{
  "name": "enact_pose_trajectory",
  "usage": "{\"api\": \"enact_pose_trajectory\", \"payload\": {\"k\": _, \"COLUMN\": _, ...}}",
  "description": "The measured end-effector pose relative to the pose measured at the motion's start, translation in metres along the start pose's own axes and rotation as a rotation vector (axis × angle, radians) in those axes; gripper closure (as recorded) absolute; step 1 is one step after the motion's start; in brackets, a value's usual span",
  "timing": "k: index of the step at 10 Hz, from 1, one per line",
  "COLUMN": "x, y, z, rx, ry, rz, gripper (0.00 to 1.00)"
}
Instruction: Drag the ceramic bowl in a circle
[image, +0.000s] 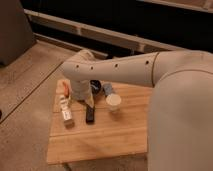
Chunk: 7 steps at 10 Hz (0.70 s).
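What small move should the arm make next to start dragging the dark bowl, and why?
Probably ease the gripper onto the near rim of the ceramic bowl before any arc. The gripper hangs well above the bowl, on the side away from the white cup, so they do not touch. The cup and a black bar lie close, so the first arc should be small.

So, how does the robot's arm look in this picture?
A thick white tube-shaped arm with a row of small dark holes along its side, widening into a white rounded body. Its cream-coloured gripper sits at the far end, above the wooden board.
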Motion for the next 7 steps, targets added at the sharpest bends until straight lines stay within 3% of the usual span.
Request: {"api": "enact_pose_trajectory", "payload": {"k": 7, "x": -0.0009, "y": -0.0001, "z": -0.001, "rx": 0.002, "ry": -0.006, "rz": -0.003, "gripper": 0.35}}
